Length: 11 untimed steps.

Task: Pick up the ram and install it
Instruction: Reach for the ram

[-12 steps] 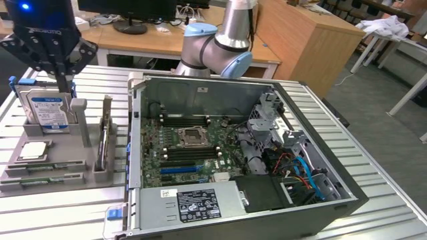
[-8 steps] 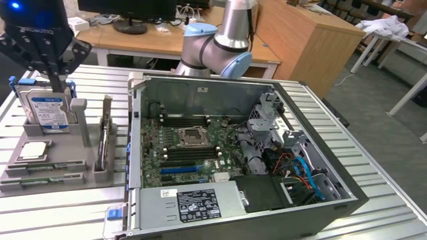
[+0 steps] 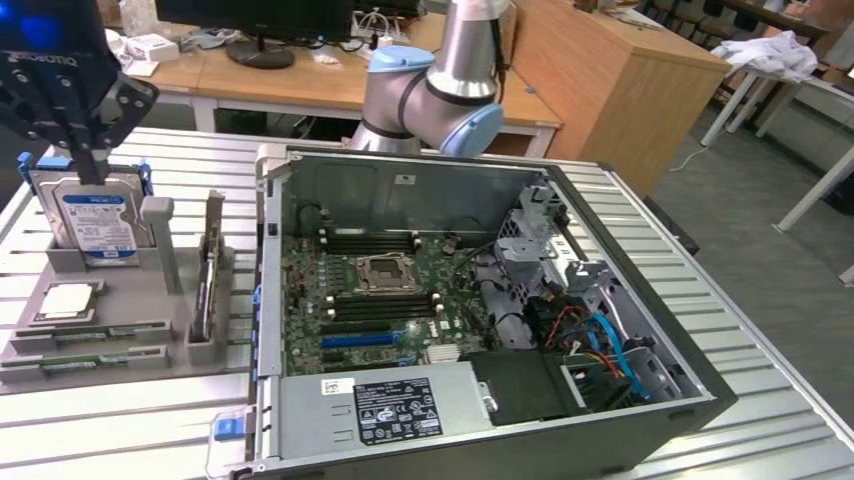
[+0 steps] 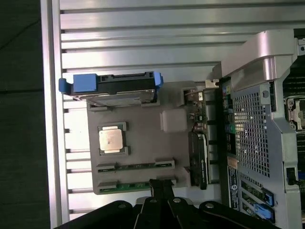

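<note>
Gripper [image 4: 161,192] jaws closed and empty above grey holder [image 4: 143,131]; ram [image 4: 128,185] stands edge-up in a holder slot, at the end opposite the hard drive [image 4: 119,90]; likely light, stiff, fragile, so pinch its upper edge mid-length.

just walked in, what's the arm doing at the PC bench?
The arm's hand, shut and holding nothing, hovers over the grey parts tray beside the open computer case. Both ram sticks lie in their tray slots, not yet picked up. The hard drive and processor sit in the tray too.
</note>
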### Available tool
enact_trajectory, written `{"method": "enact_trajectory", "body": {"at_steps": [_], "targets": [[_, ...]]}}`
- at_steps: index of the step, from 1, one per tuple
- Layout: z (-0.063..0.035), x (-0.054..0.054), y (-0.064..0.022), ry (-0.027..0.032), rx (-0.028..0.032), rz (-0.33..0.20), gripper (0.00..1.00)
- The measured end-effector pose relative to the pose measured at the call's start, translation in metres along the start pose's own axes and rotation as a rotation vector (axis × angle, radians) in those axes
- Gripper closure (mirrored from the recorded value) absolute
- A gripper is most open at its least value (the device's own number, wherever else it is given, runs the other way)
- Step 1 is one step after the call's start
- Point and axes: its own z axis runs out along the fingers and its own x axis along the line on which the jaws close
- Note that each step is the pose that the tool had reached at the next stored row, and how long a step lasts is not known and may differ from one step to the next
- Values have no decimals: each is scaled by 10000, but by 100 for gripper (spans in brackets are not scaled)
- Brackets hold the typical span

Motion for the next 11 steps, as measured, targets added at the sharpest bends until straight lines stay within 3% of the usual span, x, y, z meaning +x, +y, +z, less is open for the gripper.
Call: {"method": "enact_trajectory", "body": {"at_steps": [11], "targets": [[4,205,-16,6,1,1,89]]}}
